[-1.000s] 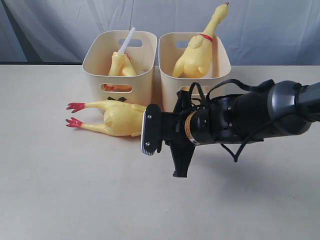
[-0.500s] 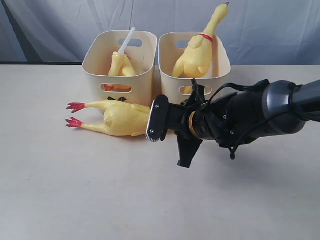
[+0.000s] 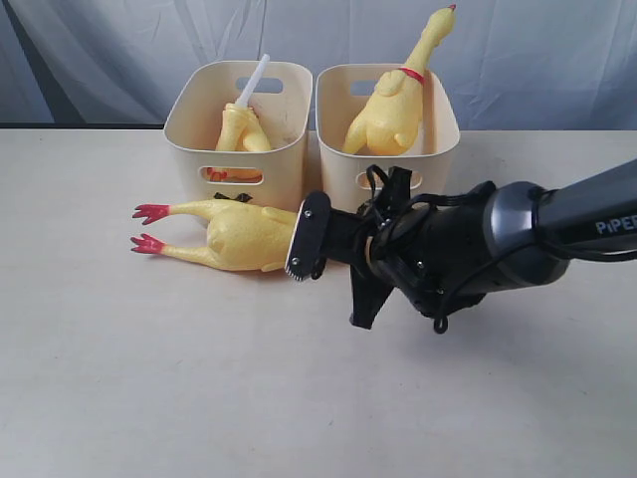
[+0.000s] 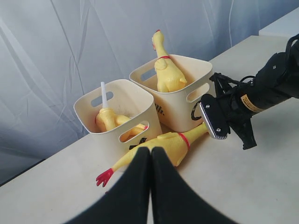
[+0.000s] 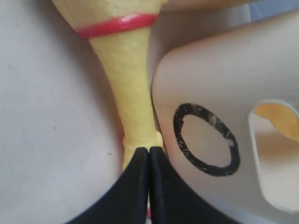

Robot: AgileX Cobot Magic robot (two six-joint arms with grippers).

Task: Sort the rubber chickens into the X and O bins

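Lena: Only the right arm [image 3: 498, 239] has moved since a second ago. Its front end has gone a little way toward the bins, while the chickens and bins lie as before.

Omar: Start at the near edge, then.

Lena: The left gripper [image 4: 150, 150] (seen only from its own wrist) has its black fingers pressed flat together with nothing between them, well apart from every chicken.

Omar: And the right gripper [image 5: 149, 150]?

Lena: Closed too, and empty. Its tips sit over the head end of the lying chicken [image 3: 239, 237], whose neck runs just beside the lower front corner of the O bin [image 3: 438, 159]. Whether the tips touch the neck, I cannot tell. That chicken lies on the desk along the front of both bins, red feet [image 3: 151, 212] toward the left edge.

Omar: The bins?

Lena: They stand just beside each other, midway along the far edge. The X bin [image 3: 284, 169] is nearer the left edge (its mark is mostly hidden behind the lying chicken). A small chicken [image 3: 242, 131] stands in it, with its white tube [image 3: 252, 82] pointing up past the rim. Yellow and red show through the front slot, but I cannot say from which chicken.

Omar: And the O bin?

Lena: A large chicken [image 3: 383, 119] stands on end inside, its neck and head rising above the far rim. A grey-blue curtain [image 3: 100, 60] hangs behind.
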